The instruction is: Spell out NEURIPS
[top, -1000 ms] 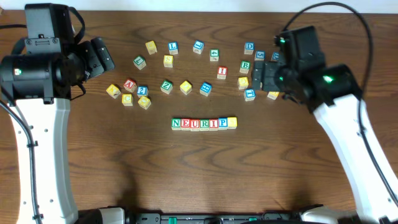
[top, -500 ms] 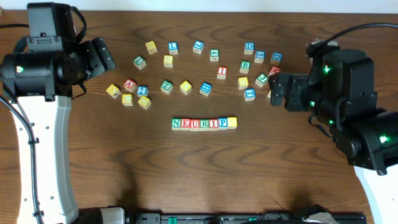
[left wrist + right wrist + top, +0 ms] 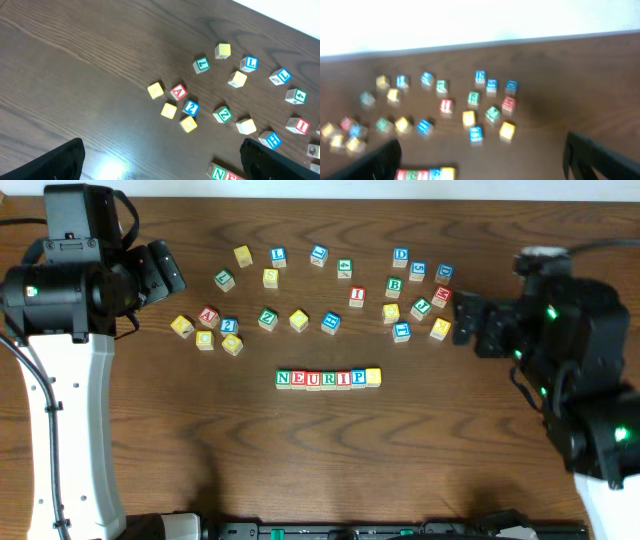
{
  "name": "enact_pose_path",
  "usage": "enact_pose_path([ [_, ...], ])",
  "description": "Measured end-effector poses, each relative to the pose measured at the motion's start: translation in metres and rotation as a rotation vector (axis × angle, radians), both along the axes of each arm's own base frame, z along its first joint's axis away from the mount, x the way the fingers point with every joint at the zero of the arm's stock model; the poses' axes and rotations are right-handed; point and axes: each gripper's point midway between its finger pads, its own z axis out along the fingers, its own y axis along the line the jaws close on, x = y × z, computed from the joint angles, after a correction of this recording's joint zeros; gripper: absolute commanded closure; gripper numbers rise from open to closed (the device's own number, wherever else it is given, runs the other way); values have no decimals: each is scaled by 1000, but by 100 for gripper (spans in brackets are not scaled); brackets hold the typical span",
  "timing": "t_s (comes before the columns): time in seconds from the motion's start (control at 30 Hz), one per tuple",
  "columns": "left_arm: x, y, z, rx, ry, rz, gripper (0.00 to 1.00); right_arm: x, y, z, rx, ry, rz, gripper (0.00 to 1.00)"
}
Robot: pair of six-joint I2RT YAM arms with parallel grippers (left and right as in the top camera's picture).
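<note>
**Looks Spelled, With Both Grippers Empty**

At far left, shows the left gripper (image 3: 165, 268) hanging clear of the blocks, fingers spread as wide as they go and gripping nothing, probably to avoid nudging anything. Further right, leaves loose cubes (image 3: 299, 320) scattered in an arc, with spares lettered A, Z and L among them. Below these, mid-table (image 3: 150, 430), sets NEURIPS (image 3: 328, 378) in one tight touching row, N through P and then a yellow-faced cube (image 3: 373, 376), presumably meant as the S, though illegible here. At far right, has the right gripper (image 3: 470, 327) equally wide and empty, just beside the right-hand spares.
</note>
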Motion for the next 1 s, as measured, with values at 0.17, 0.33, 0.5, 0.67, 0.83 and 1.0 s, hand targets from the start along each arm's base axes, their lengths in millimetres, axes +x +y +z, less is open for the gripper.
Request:
enact_pose_path([
  [0.17,0,0,0,4,-1,-1,2,-17,-29,-27,30,-174,-35,1],
  [0.33,0,0,0,6,1,-4,2,-48,-37,-61,1,-329,-30,1],
  [0.5,0,0,0,6,0,-5,2,-68,-35,-103,-26,-427,-4,1],
  [0.67,0,0,0,6,2,-4,2,-71,-34,-132,-32,-483,1,1],
  [0.83,0,0,0,6,2,-4,2,-70,-33,-160,-34,-492,5,1],
  [1.0,0,0,0,6,2,-4,2,-68,-33,-184,-33,-442,9,1],
])
